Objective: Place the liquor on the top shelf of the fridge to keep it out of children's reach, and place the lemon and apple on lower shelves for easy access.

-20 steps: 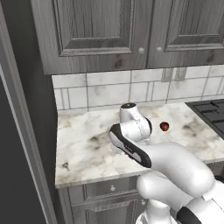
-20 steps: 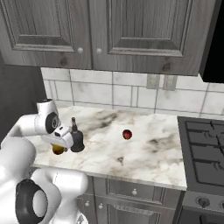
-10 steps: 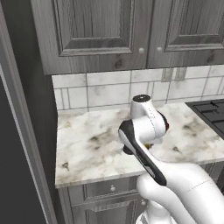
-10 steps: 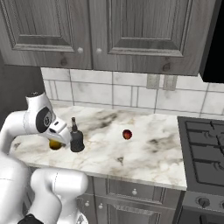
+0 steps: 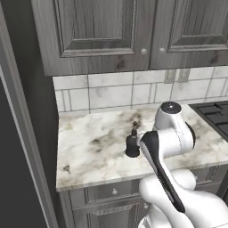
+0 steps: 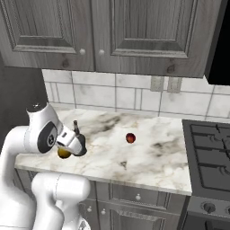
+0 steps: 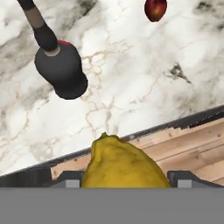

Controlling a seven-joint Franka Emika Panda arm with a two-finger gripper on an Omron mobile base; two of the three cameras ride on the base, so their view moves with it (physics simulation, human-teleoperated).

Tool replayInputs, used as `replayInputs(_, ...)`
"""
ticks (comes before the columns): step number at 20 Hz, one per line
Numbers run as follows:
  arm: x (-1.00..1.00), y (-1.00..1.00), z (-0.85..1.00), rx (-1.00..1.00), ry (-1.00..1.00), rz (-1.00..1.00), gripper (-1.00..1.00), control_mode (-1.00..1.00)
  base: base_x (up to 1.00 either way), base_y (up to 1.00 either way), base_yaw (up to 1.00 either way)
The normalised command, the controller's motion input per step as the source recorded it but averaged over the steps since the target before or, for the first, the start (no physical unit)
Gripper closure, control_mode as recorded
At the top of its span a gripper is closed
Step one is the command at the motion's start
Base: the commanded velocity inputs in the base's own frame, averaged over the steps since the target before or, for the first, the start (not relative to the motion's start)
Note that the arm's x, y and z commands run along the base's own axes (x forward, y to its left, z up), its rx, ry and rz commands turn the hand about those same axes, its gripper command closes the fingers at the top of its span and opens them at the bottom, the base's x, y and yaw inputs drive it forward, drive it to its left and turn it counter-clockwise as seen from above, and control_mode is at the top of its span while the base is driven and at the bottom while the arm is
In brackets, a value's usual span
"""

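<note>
Lemon (image 7: pixel 124 164) sits at lower centre of the hand view, held between the half-open pincer (image 7: pixel 124 183) tips; I judge it light, firm, rounded, so grip across its middle; liquor (image 7: pixel 60 72) stands upper left on the bench (image 7: pixel 131 87); apple (image 7: pixel 155 9) lies at top.

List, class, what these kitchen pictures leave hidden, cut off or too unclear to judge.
- Small yellow lemon: hand view, its lower part is cut off at the bottom; right base view, mostly behind the white arm.
- Gripper: hand view, the lemon sits between the finger tips, but contact cannot be judged.
- Squat dark liquor bottle: left base view, its right side is behind the arm.
- Small red apple: hand view, clipped by the top edge.
- Marble counter: left base view, its right part is behind the arm.
</note>
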Motion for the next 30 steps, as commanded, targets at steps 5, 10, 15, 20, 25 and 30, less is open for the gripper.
replayInputs(5,-0.30,-0.25,0.19,0.00,-0.29,0.03,1.00,-1.00,0.00,0.00,0.00)
replayInputs(10,-0.32,-0.21,0.19,0.00,-0.33,0.09,1.00,-1.00,0.00,0.00,0.00)
replayInputs(15,-0.25,-0.15,0.09,0.00,-0.30,0.11,1.00,-1.00,0.00,0.00,0.00)
replayInputs(20,-0.35,-0.01,0.03,0.00,-0.16,0.11,1.00,-1.00,0.00,0.00,0.00)
replayInputs(25,-0.44,0.02,0.00,0.00,-0.05,0.11,1.00,-1.00,0.00,0.00,0.00)
replayInputs(30,-0.35,0.03,0.00,-0.01,-0.06,0.05,1.00,1.00,-0.26,0.00,0.03)
